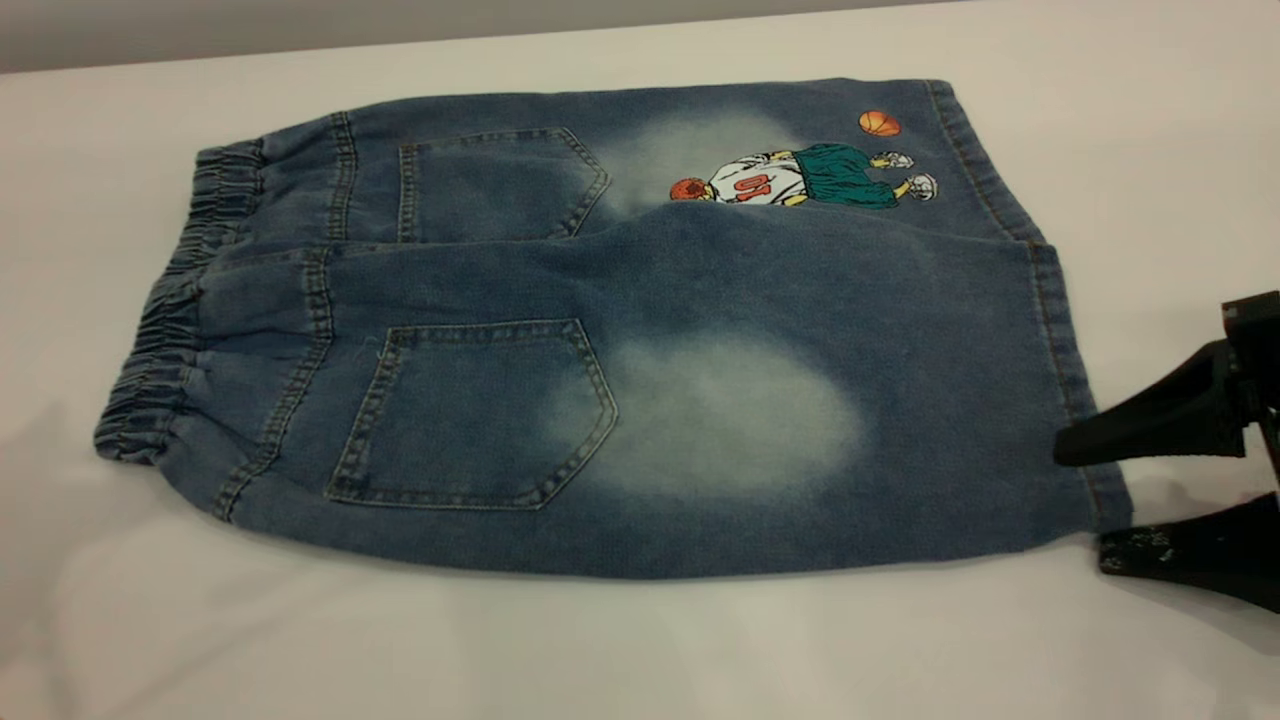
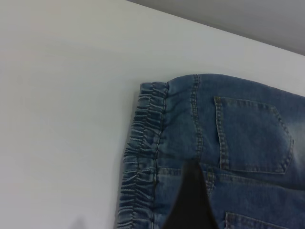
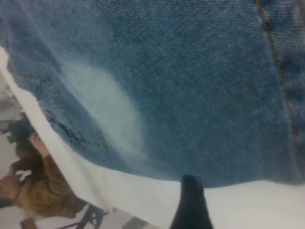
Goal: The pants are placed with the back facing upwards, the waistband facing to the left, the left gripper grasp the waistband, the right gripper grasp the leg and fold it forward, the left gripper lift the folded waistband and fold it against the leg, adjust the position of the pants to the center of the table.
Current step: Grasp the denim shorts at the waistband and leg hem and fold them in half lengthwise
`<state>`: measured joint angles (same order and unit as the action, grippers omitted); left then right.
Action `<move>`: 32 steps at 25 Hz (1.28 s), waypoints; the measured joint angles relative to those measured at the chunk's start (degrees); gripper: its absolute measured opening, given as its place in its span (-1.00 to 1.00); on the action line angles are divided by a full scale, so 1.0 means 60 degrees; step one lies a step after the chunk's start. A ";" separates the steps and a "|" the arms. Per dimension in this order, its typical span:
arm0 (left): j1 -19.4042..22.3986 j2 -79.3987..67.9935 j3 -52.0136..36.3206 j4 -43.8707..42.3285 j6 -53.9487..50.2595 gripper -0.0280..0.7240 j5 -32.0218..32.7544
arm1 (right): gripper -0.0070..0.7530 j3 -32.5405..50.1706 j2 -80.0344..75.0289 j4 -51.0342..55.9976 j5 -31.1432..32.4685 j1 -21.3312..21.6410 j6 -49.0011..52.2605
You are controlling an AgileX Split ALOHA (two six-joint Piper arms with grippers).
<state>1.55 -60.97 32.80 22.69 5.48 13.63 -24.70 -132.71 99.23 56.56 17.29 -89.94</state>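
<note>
Lengthwise, pants (image 1: 640,330) flat across table (image 1: 640,650), waistband (image 1: 165,330) leftward; right tool (image 1: 1085,505) spread beside hem.

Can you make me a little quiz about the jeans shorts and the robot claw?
1. True or false: the pants lie with the back pockets facing up.
2. Which leg has the cartoon basketball player: A, the far one, or B, the near one?
3. The right gripper is open at the near leg's ____.

Key: 1 true. 2 A. 3 hem.
</note>
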 joint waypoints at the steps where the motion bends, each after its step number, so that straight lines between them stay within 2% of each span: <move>1: 0.0000 0.0000 0.0000 0.0000 0.0000 0.45 0.0000 | 0.22 -0.0058 -0.0109 0.0000 0.0112 0.0000 0.0000; 15: 0.0000 0.0000 0.0000 0.0000 0.0008 0.45 -0.0031 | 0.22 -0.0632 -0.0363 0.0178 0.0885 0.0000 -0.0006; 20: 0.0000 0.0000 0.0000 0.0000 0.0008 0.45 -0.0031 | 0.22 -0.0632 -0.0372 0.0194 0.2152 -0.0018 -0.0006; 28: 0.0000 0.0000 0.0000 0.0000 0.0008 0.45 -0.0031 | 0.22 -0.0623 -0.0372 0.0139 0.2107 -0.0018 -0.0006; 32: 0.0000 0.0000 0.0000 0.0000 0.0008 0.45 -0.0031 | 0.18 -0.0623 -0.0363 0.0136 0.0882 -0.0018 -0.0006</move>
<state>1.55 -60.97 32.80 22.69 5.53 13.45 -28.44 -134.89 100.05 61.85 17.18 -89.98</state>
